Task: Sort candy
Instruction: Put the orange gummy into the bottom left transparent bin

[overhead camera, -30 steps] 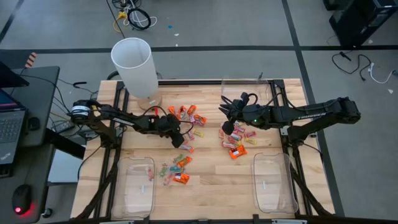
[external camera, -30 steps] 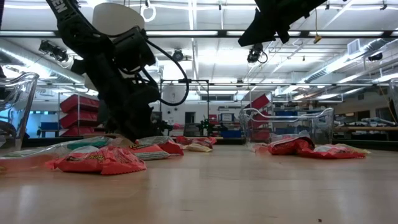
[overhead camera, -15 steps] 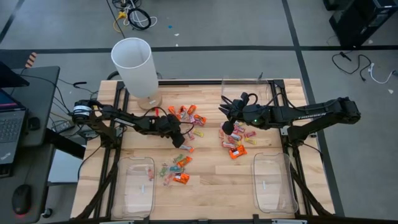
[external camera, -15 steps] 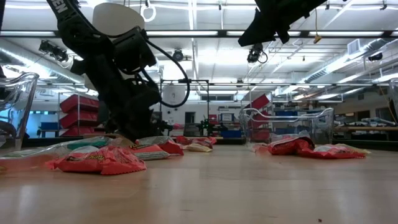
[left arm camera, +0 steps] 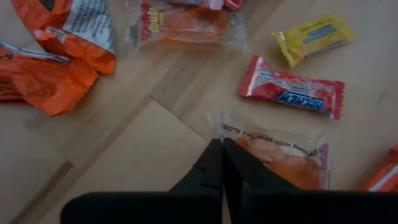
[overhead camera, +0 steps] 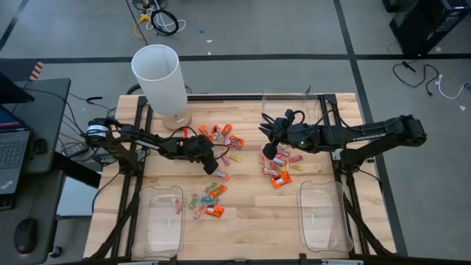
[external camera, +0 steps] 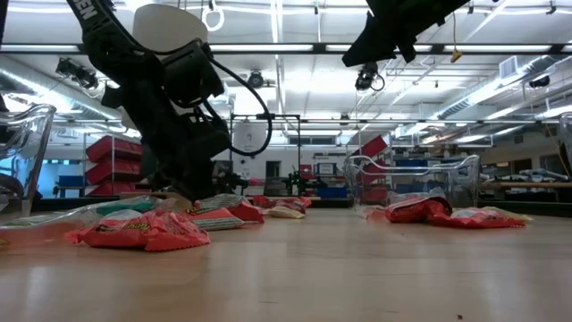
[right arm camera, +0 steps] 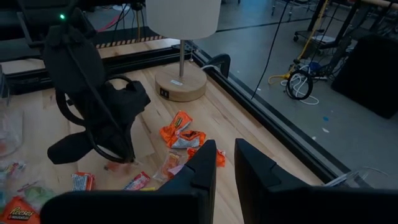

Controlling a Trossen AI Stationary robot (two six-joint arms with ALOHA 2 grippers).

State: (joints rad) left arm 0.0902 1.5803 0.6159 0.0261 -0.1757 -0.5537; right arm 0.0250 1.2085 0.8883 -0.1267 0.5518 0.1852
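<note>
Wrapped candy lies in three loose groups on the wooden table: far centre [overhead camera: 223, 135], right [overhead camera: 279, 174] and near [overhead camera: 208, 203]. My left gripper [overhead camera: 214, 165] [left arm camera: 222, 144] is down at the table between the far and near groups. It is shut at the end of an orange candy in a clear wrapper [left arm camera: 283, 163]. A red candy [left arm camera: 291, 94] and a yellow one [left arm camera: 314, 38] lie flat just beyond it. My right gripper [overhead camera: 269, 150] [right arm camera: 225, 163] hangs open above the right group, with nothing between its fingers. My left gripper pinches the clear end seam [left arm camera: 217, 127] of the orange candy's wrapper between its two fingertips. The fingers slant down from the table's left side. The candy lies flat on the table.
A white lamp [overhead camera: 157, 76] stands at the far left of the table. Clear plastic trays sit at the near left [overhead camera: 163, 221], near right [overhead camera: 324, 218] and far right [overhead camera: 291, 107]. Orange wrappers [left arm camera: 56, 59] lie close to my left gripper.
My left gripper has shut its fingers on the wrapper's end without shifting along the table. The candy has stayed where it was.
</note>
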